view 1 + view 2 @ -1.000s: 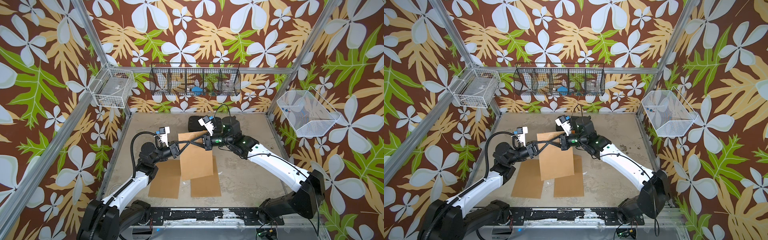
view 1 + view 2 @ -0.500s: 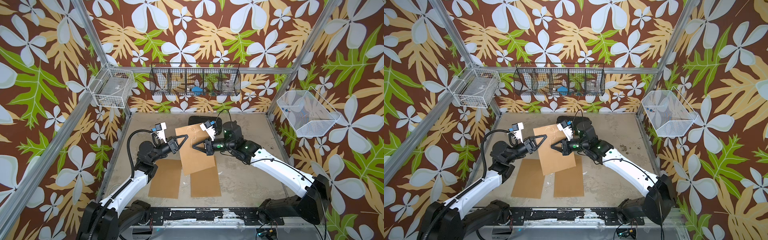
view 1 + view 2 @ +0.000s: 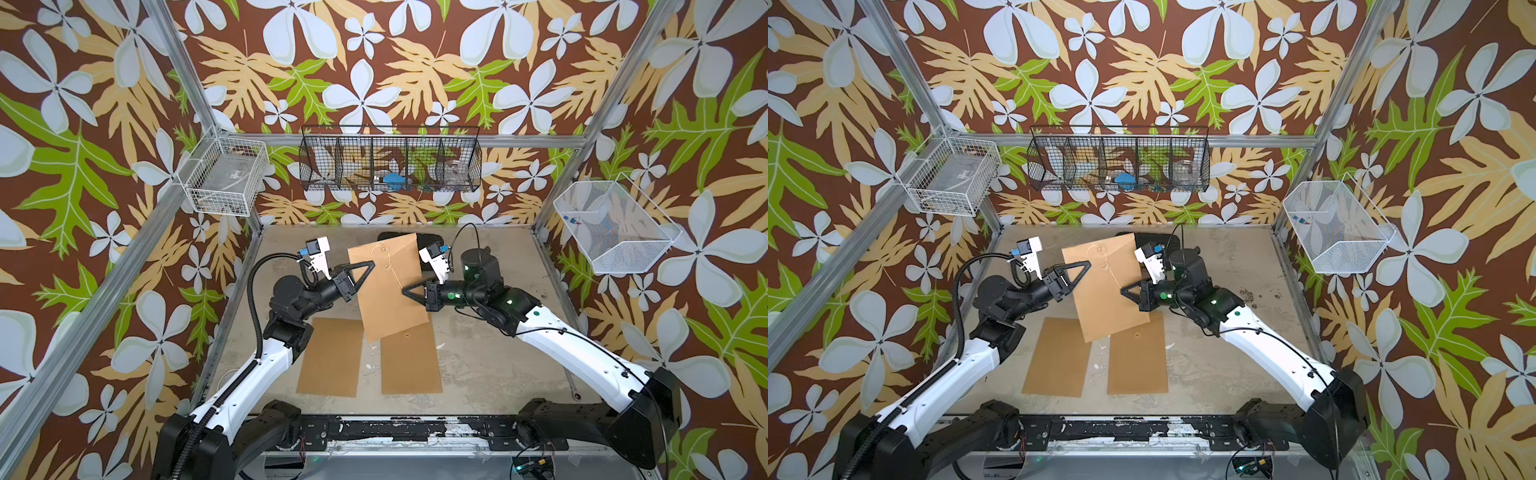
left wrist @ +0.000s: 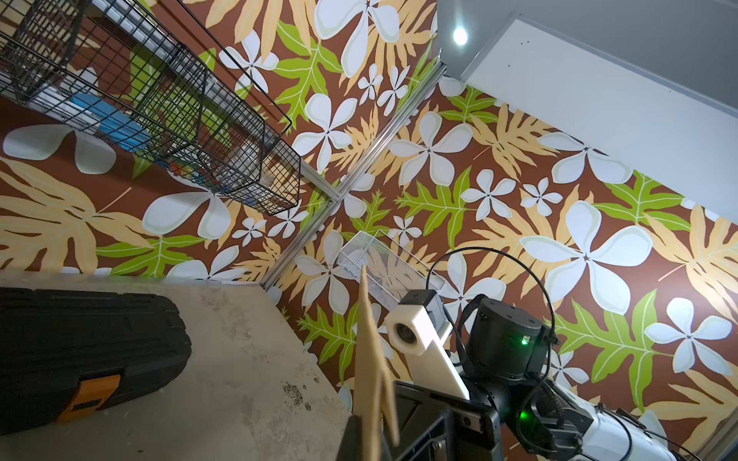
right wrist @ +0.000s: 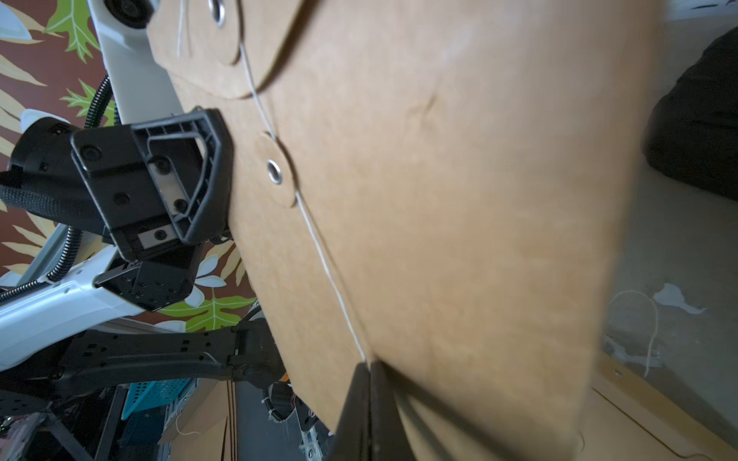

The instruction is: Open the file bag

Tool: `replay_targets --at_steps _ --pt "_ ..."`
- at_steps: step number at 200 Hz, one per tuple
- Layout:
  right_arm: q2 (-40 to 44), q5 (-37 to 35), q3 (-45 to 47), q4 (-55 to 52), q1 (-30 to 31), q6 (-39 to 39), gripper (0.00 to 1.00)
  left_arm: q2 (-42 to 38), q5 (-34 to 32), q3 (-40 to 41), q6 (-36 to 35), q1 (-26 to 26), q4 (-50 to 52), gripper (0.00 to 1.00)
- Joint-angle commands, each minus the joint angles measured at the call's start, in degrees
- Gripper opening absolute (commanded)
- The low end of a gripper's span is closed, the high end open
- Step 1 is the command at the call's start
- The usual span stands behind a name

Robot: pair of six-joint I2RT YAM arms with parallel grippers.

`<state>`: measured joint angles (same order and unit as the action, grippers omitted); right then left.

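Left wall: a white wire basket (image 3: 224, 183) hangs clear of the worktop (image 3: 498, 365).

Left pincer (image 3: 370, 264) – closed on the left edge of the file bag (image 3: 390, 291), close to the flap end. In the right wrist view its black finger (image 5: 179, 179) sits right against that edge. In the left wrist view the bag (image 4: 369, 359) appears edge-on, rising from between the closed jaws.

File bag: brown and held in the air between the two arms, tilted, flap end toward the back wall. In both top views its lower corner overlaps two flat brown bags (image 3: 332, 357), which lie side by side on the worktop toward the near edge. I cannot tell whether that corner touches them.

String (image 5: 319, 247): white, running from the eyelet disc on the flap, past the lower eyelet disc (image 5: 275, 171), and on to the right pincer.

Right pincer (image 3: 405, 291) – jaws together on the end of the string, tips just beside the face of the bag.

Back: a black case (image 3: 432, 241) lies on the worktop behind the bag, with a black wire basket (image 3: 390, 162) on the wall above it.

Right wall: a white mesh basket (image 3: 611, 228).
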<state>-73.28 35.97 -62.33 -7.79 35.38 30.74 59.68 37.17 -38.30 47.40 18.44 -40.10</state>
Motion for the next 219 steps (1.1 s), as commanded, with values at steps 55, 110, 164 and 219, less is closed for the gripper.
replay_targets --at_steps 55,110,164,219 --pt "1.26 -0.28 -0.66 -1.67 -4.27 -1.53 0.0 -1.63 0.27 0.65 -0.2 -0.05 -0.9 0.0" --pt "-0.06 -0.11 -4.56 -3.53 -5.67 -3.25 0.0 -3.29 0.95 2.66 -0.87 0.0 0.36 0.0" --pt "-2.94 4.66 -9.72 -2.16 -5.58 -3.45 0.0 -2.73 2.56 4.41 -1.52 -0.04 0.92 0.0" --pt "-6.71 6.13 -14.7 -2.0 -2.92 -4.01 0.0 -1.77 3.3 6.13 -0.21 0.02 -1.38 0.0"
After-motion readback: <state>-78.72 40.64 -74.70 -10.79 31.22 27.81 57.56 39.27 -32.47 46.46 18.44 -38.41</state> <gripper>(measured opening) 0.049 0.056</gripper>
